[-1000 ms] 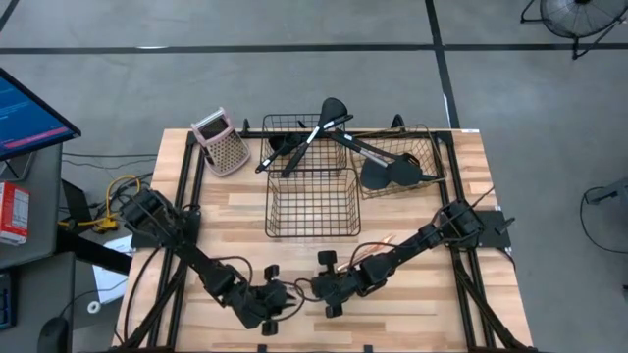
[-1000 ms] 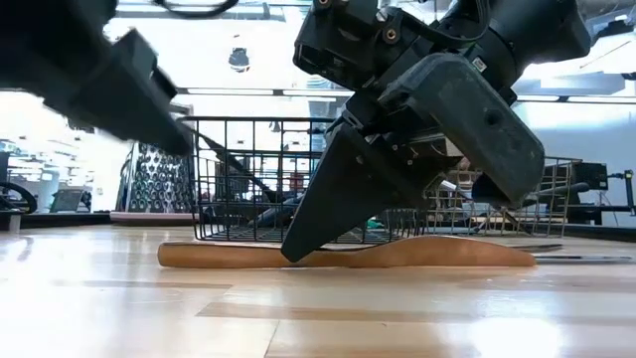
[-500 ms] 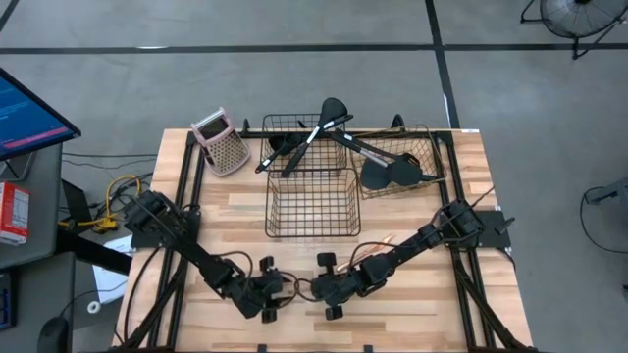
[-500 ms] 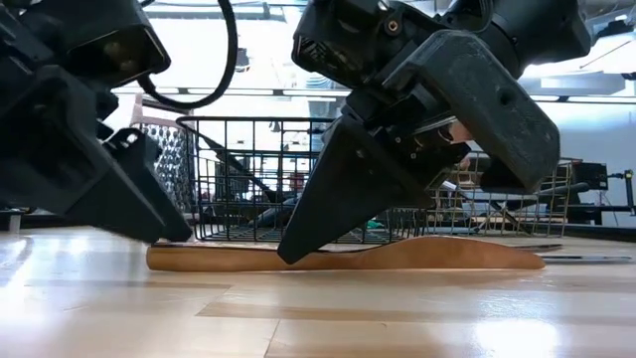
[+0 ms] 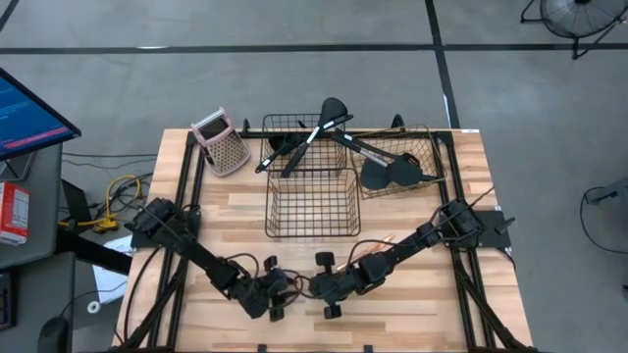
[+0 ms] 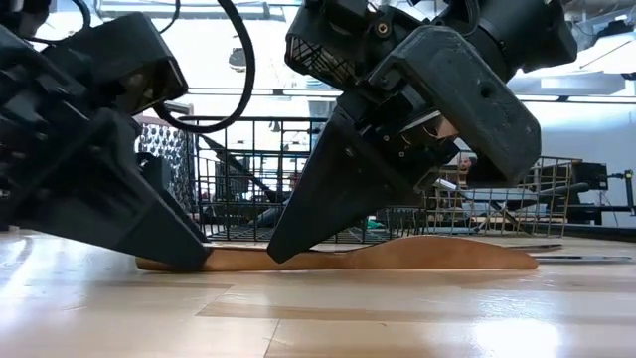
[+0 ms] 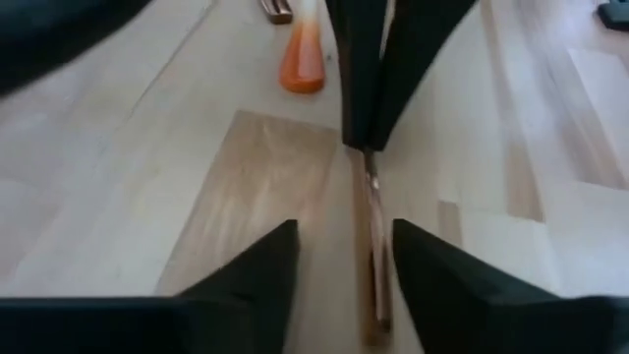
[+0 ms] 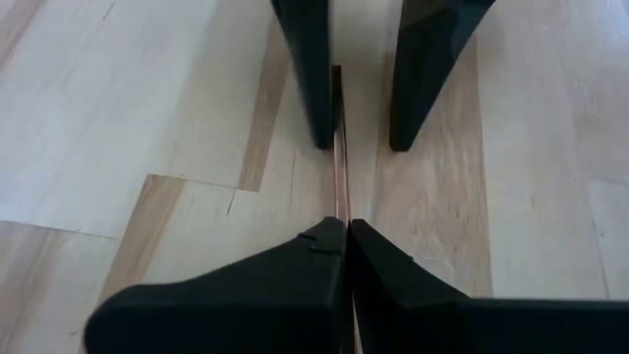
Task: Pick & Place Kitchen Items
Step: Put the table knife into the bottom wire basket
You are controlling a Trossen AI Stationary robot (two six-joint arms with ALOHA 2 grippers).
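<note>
A thin copper-coloured utensil handle (image 6: 417, 254) stands on its edge along the wooden table, near the front edge. My right gripper (image 5: 307, 287) is shut on it, slanting down from the right. My left gripper (image 5: 283, 292) faces it from the left, open and low at the table. Its two fingers (image 7: 257, 280) stand on either side of the handle's free end (image 7: 371, 285); I see no touch. A second orange handle end (image 7: 303, 59) lies just beyond. My right gripper pinches the copper handle (image 8: 339, 187) between its two shut fingers, left of the handle's middle (image 6: 298, 261). The fingers come slanting down from the table's right side, along the handle. The handle's lower edge rests on the table.
An empty black wire basket (image 5: 312, 204) stands mid-table behind the grippers. Two more baskets (image 5: 299, 142) (image 5: 397, 162) at the back hold black utensils. A pink-topped grater (image 5: 218, 140) stands at the back left. Bare wood lies in front of the grippers.
My left gripper has come down to the table and moved toward my right gripper, until its fingers stand around the handle's free end. The handle has slid slightly toward my left gripper. My right gripper has stayed in place.
</note>
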